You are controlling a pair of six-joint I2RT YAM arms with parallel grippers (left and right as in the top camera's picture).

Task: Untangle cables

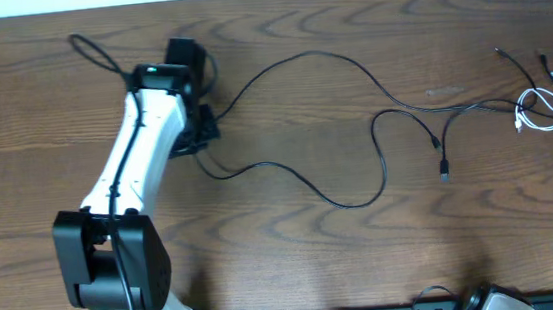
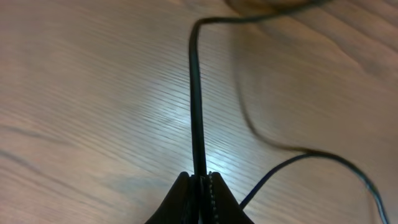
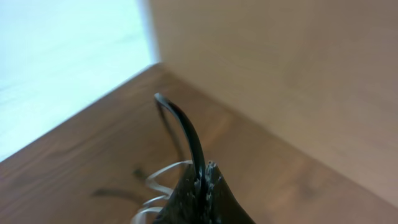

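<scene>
**Cables on wood table, both grippers clamped on black cords**

1. Brown wood-grain table [image 1: 296, 264]. Fills the overhead view; carries everything listed below.

2. White-and-black left robot arm [image 1: 141, 152]. Runs from a black joint block near the lower left up toward the upper-left part of the table.

3. Long thin black cable [image 1: 329, 62]. Runs from the left arm's tip across the middle of the table in wide loops; a small plug end [image 1: 445, 173] lies right of centre. A lower strand curves down and back up near the table's middle.

4. Bundle of thin white and black cables [image 1: 545, 103]. Coiled loosely by the right edge, well apart from the left arm.

5. Left gripper [image 2: 200, 177]. Jaws clenched, pinching the long thin black cable, which leads straight away from the fingertips over the tabletop in the left wrist view.

6. Right gripper [image 3: 204, 174]. Jaws clenched on a short arching black cord [image 3: 186, 130], lifted above the table; pale white loops [image 3: 158, 177] lie blurred below it. A light wall stands behind.
</scene>
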